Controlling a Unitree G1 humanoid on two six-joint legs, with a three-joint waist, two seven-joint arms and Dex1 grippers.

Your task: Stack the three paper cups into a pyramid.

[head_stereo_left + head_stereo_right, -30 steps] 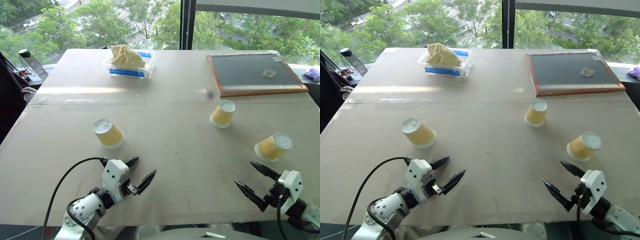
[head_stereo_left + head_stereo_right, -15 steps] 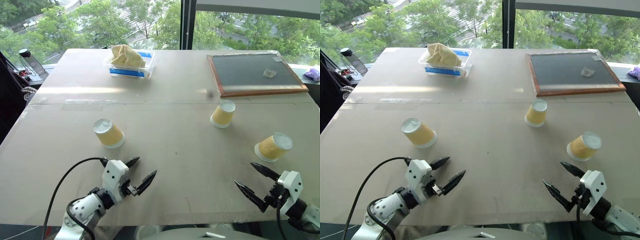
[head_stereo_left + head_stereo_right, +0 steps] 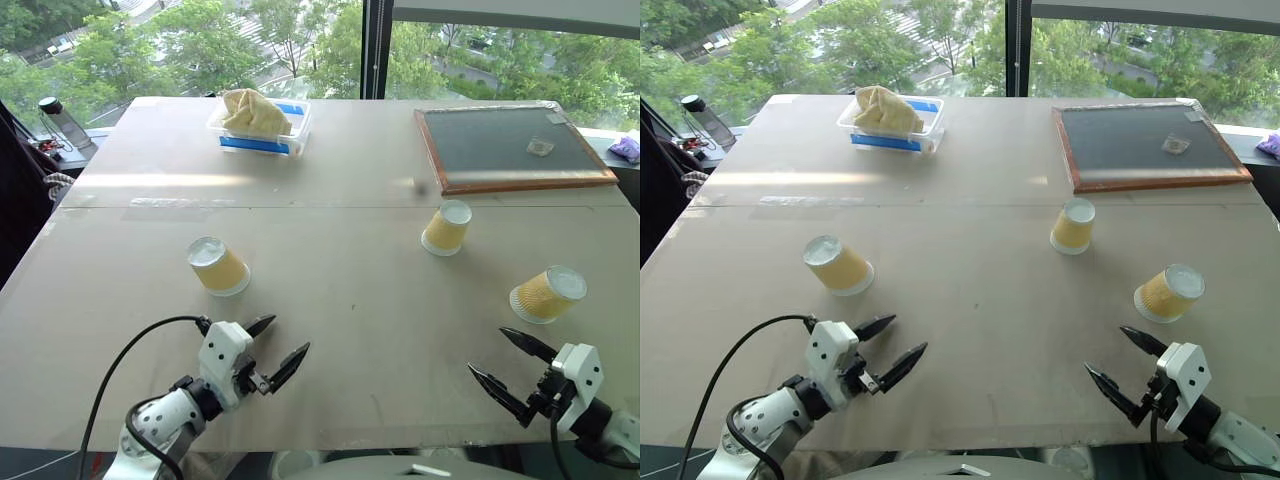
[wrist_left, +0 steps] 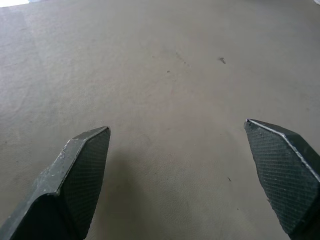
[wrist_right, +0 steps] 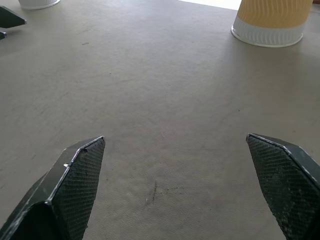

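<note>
Three paper cups stand upside down and apart on the tan table [image 3: 340,300]: one on the left [image 3: 218,266], one past the middle [image 3: 446,229] and one on the right [image 3: 547,294]. No pyramid stands. My left gripper [image 3: 285,337] hovers open near the front edge, a short way in front of the left cup, with bare table between its fingers [image 4: 85,165]. My right gripper [image 3: 489,352] is open too, in front of the right cup and apart from it. The right wrist view shows a cup [image 5: 272,20] well ahead of the open fingers [image 5: 80,170].
At the back of the table sit a clear plastic box [image 3: 258,138] holding a tan cloth and a wood-framed blackboard [image 3: 510,148]. A bottle [image 3: 60,122] stands off the far left corner. The table's front edge runs just below both grippers.
</note>
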